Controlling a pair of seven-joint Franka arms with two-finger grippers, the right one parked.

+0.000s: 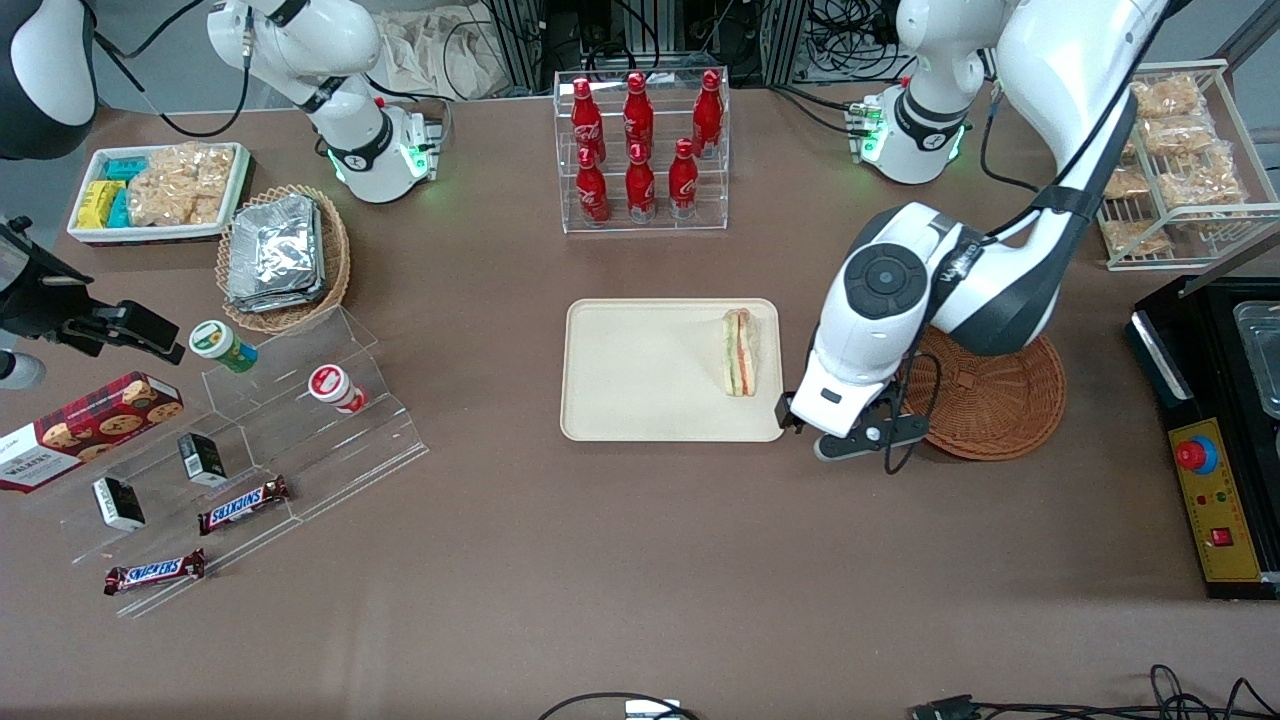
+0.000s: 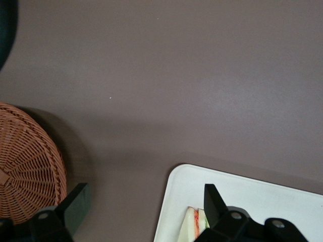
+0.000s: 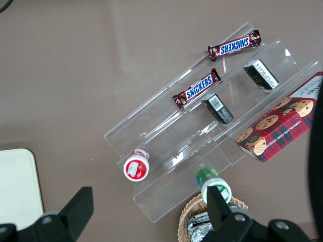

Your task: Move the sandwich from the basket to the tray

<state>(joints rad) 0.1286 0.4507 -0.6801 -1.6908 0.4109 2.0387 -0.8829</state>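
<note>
Sandwich (image 1: 740, 352) lies on the cream tray (image 1: 640, 400), close to the rim at the working arm's end, its striped red, orange and green edge showing through the clear wrap. Nothing else rests on that tray. The round reddish-brown basket (image 1: 1000, 405) sits on the brown table (image 1: 600, 600) just beside the tray, toward the working arm's end, partly covered by the white arm.

The gripper (image 1: 800, 425) hangs over the bare strip of table between tray and basket, near the tray's corner that is nearer the front camera. From the wrist camera its two black fingers (image 2: 75, 204) stand spread wide apart with nothing between them, so the hand is open and empty; a sliver of the sandwich (image 2: 194, 224) shows past one finger, with the tray's (image 2: 262, 194) rounded corner around it and the woven basket (image 2: 30, 171) by the other finger.

Farther from the front camera than the tray stands a clear rack of red bottles (image 1: 640, 145). Toward the parked arm's end are an oval basket of foil packets (image 1: 280, 255) and clear steps with chocolate bars (image 1: 245, 505).
</note>
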